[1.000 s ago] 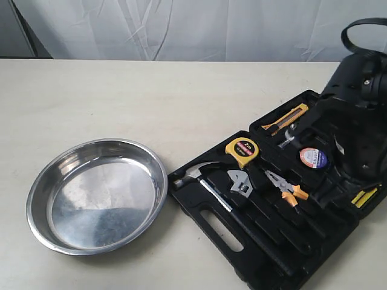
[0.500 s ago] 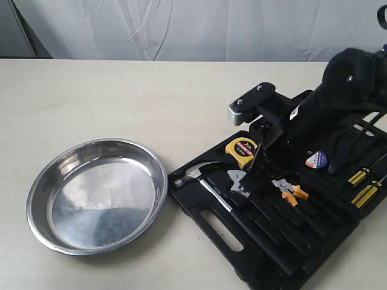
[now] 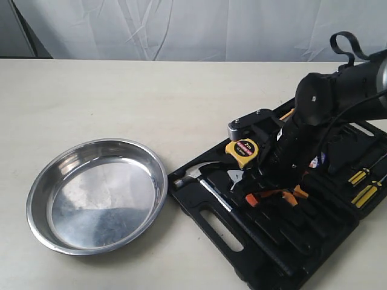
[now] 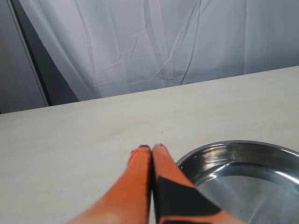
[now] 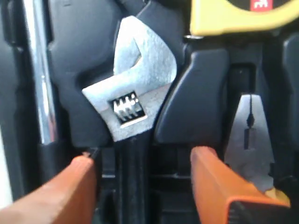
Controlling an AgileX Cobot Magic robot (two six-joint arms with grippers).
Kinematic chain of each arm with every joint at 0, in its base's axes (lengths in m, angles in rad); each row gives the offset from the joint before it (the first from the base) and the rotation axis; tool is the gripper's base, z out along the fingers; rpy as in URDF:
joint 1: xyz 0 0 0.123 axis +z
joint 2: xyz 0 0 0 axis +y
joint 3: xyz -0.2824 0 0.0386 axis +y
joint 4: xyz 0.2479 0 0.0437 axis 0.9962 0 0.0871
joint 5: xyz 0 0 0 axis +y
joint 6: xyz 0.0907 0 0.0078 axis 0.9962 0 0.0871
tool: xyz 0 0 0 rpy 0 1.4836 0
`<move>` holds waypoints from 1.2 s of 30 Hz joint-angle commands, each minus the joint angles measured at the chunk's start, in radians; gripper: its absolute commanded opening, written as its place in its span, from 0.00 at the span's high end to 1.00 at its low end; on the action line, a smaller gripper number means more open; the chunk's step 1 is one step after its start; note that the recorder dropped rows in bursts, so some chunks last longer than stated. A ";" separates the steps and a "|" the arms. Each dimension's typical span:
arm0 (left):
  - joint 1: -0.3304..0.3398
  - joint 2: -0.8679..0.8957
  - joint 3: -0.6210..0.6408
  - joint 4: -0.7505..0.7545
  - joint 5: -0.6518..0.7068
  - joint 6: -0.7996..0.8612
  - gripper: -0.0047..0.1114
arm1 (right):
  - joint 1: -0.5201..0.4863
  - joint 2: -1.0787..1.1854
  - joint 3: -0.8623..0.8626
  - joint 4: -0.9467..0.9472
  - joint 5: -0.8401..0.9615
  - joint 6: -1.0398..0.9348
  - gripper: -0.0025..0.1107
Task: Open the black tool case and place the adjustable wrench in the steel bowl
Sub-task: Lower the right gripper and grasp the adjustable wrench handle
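The black tool case (image 3: 242, 251) lies open at the right of the table. The adjustable wrench (image 5: 133, 100) rests in its moulded slot, silver head (image 3: 234, 176) showing beside the hammer. My right gripper (image 5: 142, 161) is open and low over the case, one orange finger (image 5: 215, 179) on each side of the wrench's black handle, not touching it. The steel bowl (image 3: 97, 196) sits empty at the left; its rim (image 4: 219, 147) shows in the left wrist view. My left gripper (image 4: 152, 148) is shut on nothing, held well above the table.
In the case lie a yellow tape measure (image 3: 242, 150), a claw hammer (image 3: 199, 172) with a chrome shaft (image 5: 39, 93), orange-handled pliers (image 3: 284, 194) and yellow-handled screwdrivers (image 3: 366, 193). A white curtain (image 3: 181, 27) hangs behind the table.
My right arm has swung down and leftward over the open case, bringing its open fingers to the wrench. The bowl and the tools have not moved.
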 commanded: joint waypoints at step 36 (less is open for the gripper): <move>-0.001 0.004 -0.002 -0.002 -0.006 0.000 0.96 | 0.092 -0.139 -0.021 0.039 -0.071 0.034 0.98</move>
